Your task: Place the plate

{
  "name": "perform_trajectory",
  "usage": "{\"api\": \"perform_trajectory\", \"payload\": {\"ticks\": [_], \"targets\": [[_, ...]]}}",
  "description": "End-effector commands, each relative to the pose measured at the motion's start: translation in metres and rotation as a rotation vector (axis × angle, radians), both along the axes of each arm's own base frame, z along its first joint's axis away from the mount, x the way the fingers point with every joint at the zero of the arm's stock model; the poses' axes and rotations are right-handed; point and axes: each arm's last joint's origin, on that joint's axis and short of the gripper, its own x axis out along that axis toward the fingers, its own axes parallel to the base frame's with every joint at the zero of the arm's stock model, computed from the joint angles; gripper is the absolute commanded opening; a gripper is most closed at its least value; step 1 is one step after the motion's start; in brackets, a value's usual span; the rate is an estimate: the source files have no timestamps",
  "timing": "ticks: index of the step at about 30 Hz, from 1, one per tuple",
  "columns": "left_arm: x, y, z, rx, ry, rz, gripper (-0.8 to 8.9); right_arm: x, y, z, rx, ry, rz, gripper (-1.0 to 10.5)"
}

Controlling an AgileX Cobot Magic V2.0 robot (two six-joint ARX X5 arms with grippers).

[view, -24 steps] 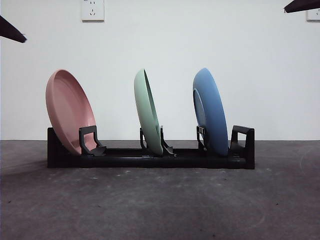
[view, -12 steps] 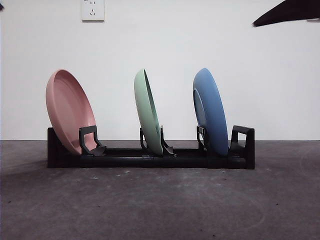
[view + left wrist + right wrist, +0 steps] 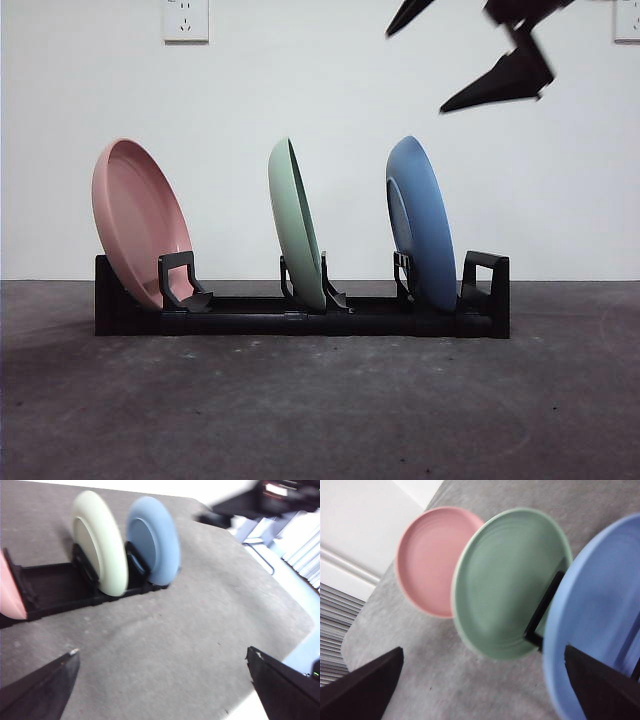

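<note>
The table (image 3: 320, 400) is a dark grey mat that fills the near half of the front view, with a white wall behind it. On it a black rack (image 3: 300, 318) runs left to right and holds three plates on edge, well apart from one another. The pink plate (image 3: 140, 222) stands in the left slot and leans left. The green plate (image 3: 296, 222) is in the middle slot, nearly upright. The blue plate (image 3: 420, 222) stands in the right slot, just left of the rack's end loop.

The right gripper (image 3: 470, 55) hangs above the blue plate, a little to its right, well clear of its top rim. Its jaws are spread and hold nothing. In the right wrist view the blue plate (image 3: 600, 625) sits nearest, partly between the jaw tips, with the green plate (image 3: 507, 580) and pink plate (image 3: 432, 560) beyond. So the blue plate looks like the one in hand for this task.

It looks like hard, smooth plastic or glazed ware: stiff, fairly light, and likely slippery. The best hold is probably the top rim, one jaw on each face, pinched squarely so it does not swing or slide out.

The left gripper (image 3: 160, 680) waits off to the near side with its jaws wide apart and empty, looking across bare mat at the rack (image 3: 65, 587).
</note>
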Motion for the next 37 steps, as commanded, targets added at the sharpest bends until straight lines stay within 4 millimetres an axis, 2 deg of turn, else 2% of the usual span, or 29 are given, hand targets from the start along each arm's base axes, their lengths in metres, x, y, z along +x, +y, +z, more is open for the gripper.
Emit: {"api": "perform_trajectory", "payload": {"ticks": [1,8,13,15,20,23,26,29,34,37], "targets": [[-0.007,0.001,0.006,-0.01,-0.022,-0.014,5.31,0.024,0.007,-0.004,-0.002,0.019,-0.006,5.1],[-0.013,0.002,0.005,-0.008,-0.011,-0.014,5.31,0.055,0.014,-0.023,-0.036,0.036,-0.04,4.5],[-0.013,0.002,0.004,-0.006,-0.001,-0.014,5.31,0.068,0.016,-0.042,-0.049,0.064,-0.041,2.4],[-0.013,0.002,0.004,-0.005,-0.001,-0.015,5.31,0.069,0.016,-0.044,-0.057,0.061,-0.048,1.1],[-0.013,0.002,0.004,-0.001,-0.007,-0.017,5.31,0.068,0.014,-0.042,-0.054,0.075,-0.067,0.3],[-0.013,0.002,0.004,0.002,-0.009,-0.019,5.31,0.064,0.014,-0.032,-0.035,0.068,-0.081,0.1],[-0.013,0.002,0.004,0.007,-0.014,-0.021,5.31,0.052,0.011,-0.007,-0.006,0.052,-0.089,0.1],[-0.013,0.002,0.004,0.013,-0.021,-0.024,5.31,0.029,0.006,0.023,0.015,0.018,-0.085,0.1],[-0.013,0.002,0.004,0.016,-0.025,-0.026,5.31,-0.028,-0.007,0.07,0.012,-0.058,-0.068,0.1],[-0.013,0.002,0.004,0.015,-0.024,-0.026,5.31,-0.065,-0.011,0.088,-0.027,-0.114,-0.015,0.1]]}}
